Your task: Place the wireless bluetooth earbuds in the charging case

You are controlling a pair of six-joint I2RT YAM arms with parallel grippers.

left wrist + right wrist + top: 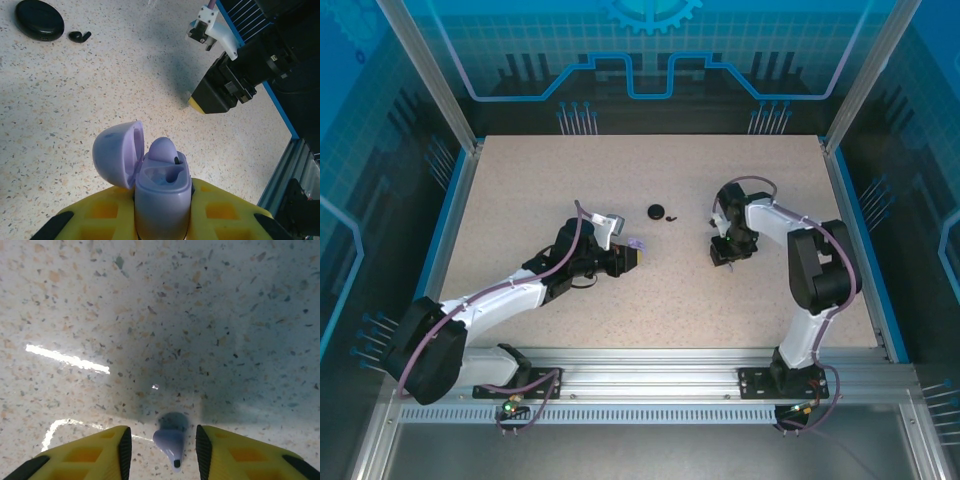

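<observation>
My left gripper (161, 210) is shut on the body of a pale lavender charging case (162, 192). The case's lid (116, 154) is swung open to the left. One lavender earbud (163, 149) sits in the case's far slot, and the near slot is bare. From above, this case (637, 246) shows at the left gripper's (626, 258) tip. My right gripper (161, 442) is open and low over the table. A second lavender earbud (169, 440) lies on the table between its yellow fingers (100, 450) without touching them.
A shut black round case (657, 211) lies mid-table with a black earbud (672, 219) beside it; both also show in the left wrist view, the case (40, 20) and the earbud (79, 36). The right gripper (725, 256) stands to the right of them.
</observation>
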